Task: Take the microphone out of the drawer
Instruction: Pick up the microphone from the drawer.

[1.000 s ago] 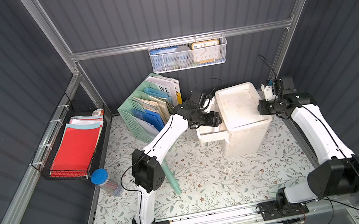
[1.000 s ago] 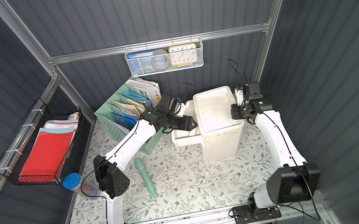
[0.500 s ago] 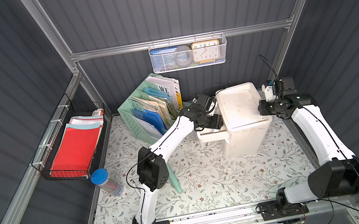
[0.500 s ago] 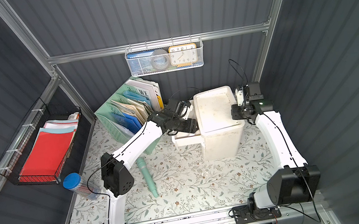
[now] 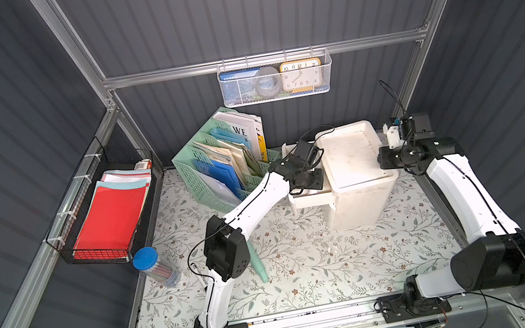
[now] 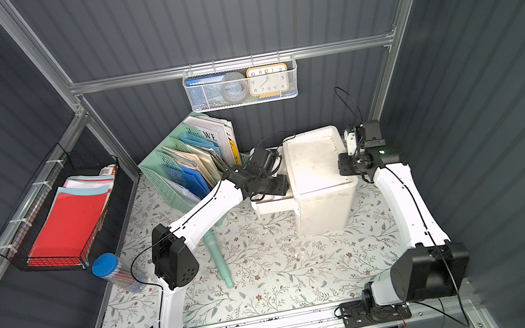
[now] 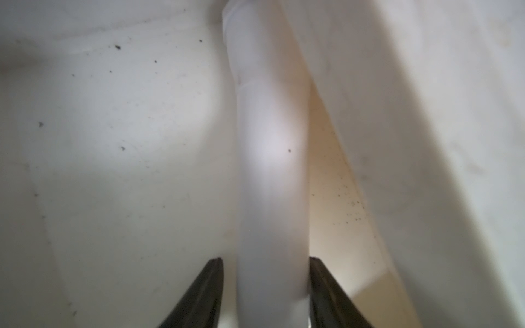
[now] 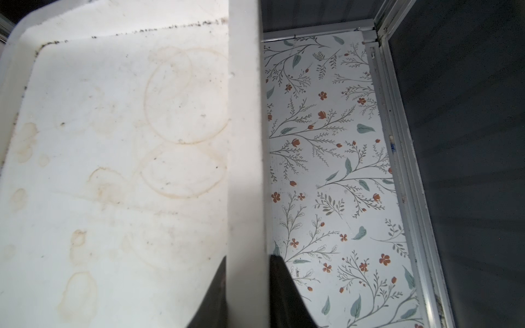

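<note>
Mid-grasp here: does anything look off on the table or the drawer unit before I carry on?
One thing. The drawer unit top carries brownish ring stains and dark specks along its edge, so it looks dirty, not damaged. The blue-lidded jar at the left edge of the table only looks tilted; it stands upright.

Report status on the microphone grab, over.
Left gripper straddling microphone in open drawer, not yet clamped. Right gripper shut on cabinet rim. No obstruction visible in drawer.
</note>
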Controlling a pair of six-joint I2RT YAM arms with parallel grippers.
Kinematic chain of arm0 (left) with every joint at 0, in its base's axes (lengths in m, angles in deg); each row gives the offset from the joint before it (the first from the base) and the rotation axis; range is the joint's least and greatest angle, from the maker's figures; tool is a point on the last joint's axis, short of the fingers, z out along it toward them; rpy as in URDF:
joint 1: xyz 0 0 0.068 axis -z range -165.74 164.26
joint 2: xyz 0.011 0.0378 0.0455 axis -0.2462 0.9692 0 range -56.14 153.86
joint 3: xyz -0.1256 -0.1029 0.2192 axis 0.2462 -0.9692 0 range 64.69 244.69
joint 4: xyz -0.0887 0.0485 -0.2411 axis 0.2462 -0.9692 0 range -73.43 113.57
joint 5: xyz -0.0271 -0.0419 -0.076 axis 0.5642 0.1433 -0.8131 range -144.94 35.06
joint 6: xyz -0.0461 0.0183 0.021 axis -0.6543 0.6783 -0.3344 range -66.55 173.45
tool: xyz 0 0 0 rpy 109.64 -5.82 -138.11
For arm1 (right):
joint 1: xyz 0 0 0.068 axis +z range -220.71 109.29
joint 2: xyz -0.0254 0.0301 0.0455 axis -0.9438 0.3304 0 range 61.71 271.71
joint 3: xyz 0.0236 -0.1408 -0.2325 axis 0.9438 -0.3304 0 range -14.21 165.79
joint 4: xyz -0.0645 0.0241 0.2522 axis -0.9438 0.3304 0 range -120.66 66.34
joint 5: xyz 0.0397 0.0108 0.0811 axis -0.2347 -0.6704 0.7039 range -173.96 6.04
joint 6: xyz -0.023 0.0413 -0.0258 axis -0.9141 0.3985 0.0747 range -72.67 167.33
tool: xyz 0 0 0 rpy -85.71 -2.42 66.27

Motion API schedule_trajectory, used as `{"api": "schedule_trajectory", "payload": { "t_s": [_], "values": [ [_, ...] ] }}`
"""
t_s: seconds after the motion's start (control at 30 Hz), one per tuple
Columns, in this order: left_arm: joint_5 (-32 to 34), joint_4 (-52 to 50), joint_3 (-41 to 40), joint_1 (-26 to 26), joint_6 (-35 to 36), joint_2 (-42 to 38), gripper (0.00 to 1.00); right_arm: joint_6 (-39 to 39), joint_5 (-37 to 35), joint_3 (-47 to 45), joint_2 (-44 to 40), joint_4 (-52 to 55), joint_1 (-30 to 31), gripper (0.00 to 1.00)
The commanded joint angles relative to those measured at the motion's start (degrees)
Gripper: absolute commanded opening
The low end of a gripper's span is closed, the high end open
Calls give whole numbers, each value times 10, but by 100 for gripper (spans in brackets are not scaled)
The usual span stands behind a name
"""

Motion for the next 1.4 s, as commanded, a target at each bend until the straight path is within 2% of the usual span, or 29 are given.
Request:
{"api": "schedule_trajectory", "payload": {
  "t_s": [0.0, 0.23, 0.67, 0.93, 1.13, 1.37],
  "values": [
    [7, 11, -16, 2, -37, 4, 44, 49, 85, -31, 4, 61, 12, 6],
    [21, 32, -45, 2, -98, -24, 31, 49, 84, -31, 4, 61, 13, 6],
    [75, 21, -49, 2, -161, -36, 27, 48, 82, -31, 0, 60, 13, 6],
    [115, 58, -103, 2, -193, -81, 24, 47, 81, -30, -1, 62, 12, 6],
    [130, 89, -119, 2, -201, -101, 24, 47, 80, -30, -1, 62, 12, 6],
    [131, 95, -96, 2, -201, -99, 24, 46, 79, -29, 1, 63, 12, 6]
  ]
}}
